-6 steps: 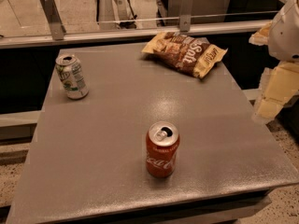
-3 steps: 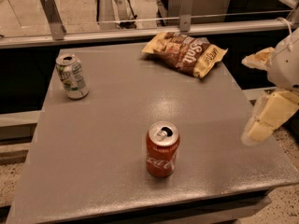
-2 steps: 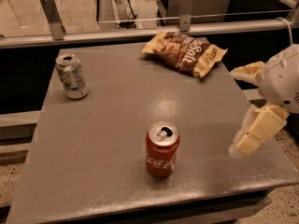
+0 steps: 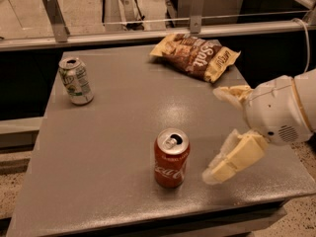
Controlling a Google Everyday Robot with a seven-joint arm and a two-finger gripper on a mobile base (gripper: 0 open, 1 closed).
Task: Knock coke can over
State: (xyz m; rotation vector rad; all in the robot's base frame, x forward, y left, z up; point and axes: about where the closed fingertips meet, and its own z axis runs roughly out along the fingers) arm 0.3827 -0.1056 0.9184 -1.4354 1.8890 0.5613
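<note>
The red coke can [image 4: 171, 158] stands upright near the front middle of the grey table [image 4: 113, 117], its silver top and pull tab showing. My gripper [image 4: 216, 132] comes in from the right, over the table's right side. It is open, with one cream finger [image 4: 232, 158] pointing down-left, its tip a short gap to the right of the can, and the other finger [image 4: 231, 93] farther back. It holds nothing and does not touch the can.
A white-and-green can [image 4: 75, 81] stands upright at the table's back left. A brown and yellow chip bag [image 4: 195, 55] lies at the back right. A metal rail [image 4: 148, 31] runs behind the table. The table's front edge is just below the coke can.
My gripper has moved left and down from the table's right edge, toward the coke can. The cans and the bag have not moved.
</note>
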